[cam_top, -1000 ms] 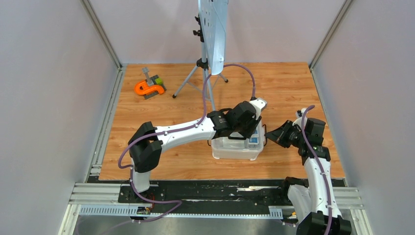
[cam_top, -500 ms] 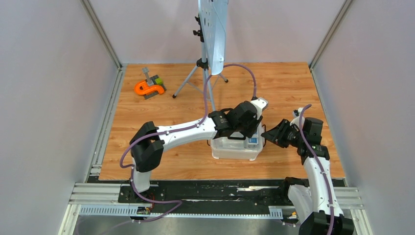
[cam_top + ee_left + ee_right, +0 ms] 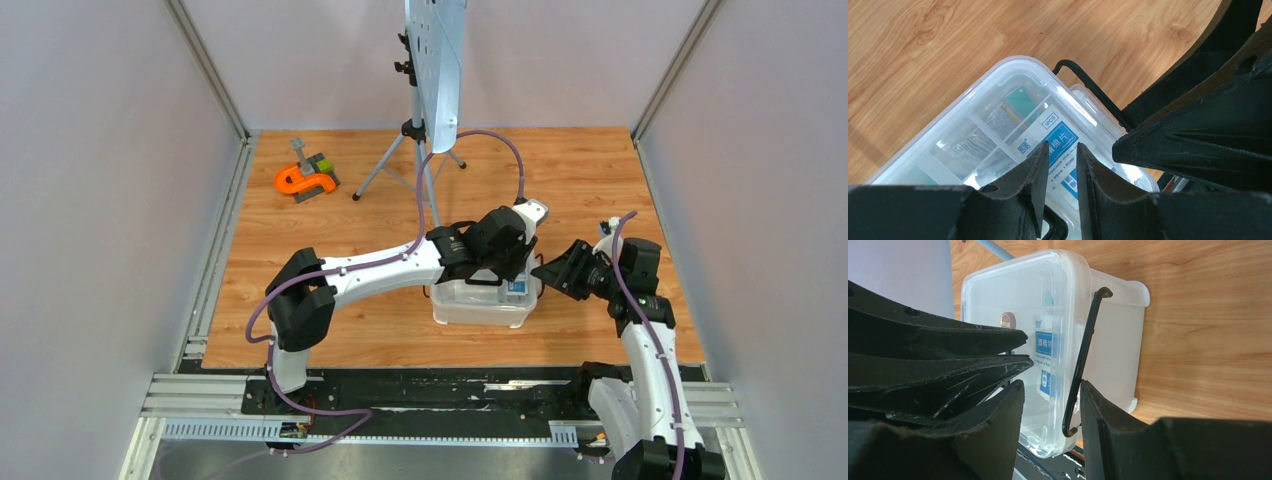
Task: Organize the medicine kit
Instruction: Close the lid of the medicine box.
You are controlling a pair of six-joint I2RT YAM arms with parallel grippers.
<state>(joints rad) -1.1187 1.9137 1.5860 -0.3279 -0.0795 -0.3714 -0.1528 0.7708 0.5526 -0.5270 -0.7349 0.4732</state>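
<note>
The medicine kit is a white tub (image 3: 480, 308) with its clear lid (image 3: 973, 115) on. Through the lid I see the divided tray and a blue packet (image 3: 1060, 137). My left gripper (image 3: 514, 272) hangs over the lid's right end. In its wrist view (image 3: 1062, 152) the jaws stand a narrow gap apart, with nothing between the tips. My right gripper (image 3: 547, 272) is open at the tub's right end. In its wrist view (image 3: 1052, 387) the black wire clip (image 3: 1085, 350) lies between the jaws, against one finger (image 3: 1098, 410). The clip also shows in the left wrist view (image 3: 1083, 82).
An orange-and-grey tool (image 3: 305, 178) lies at the far left of the wooden table (image 3: 356, 340). A tripod (image 3: 415, 150) with a white panel (image 3: 437, 60) stands at the back centre. Grey walls close in both sides.
My right gripper has opened at the tub's right end, around the clip. The left arm and the tub have stayed put.
</note>
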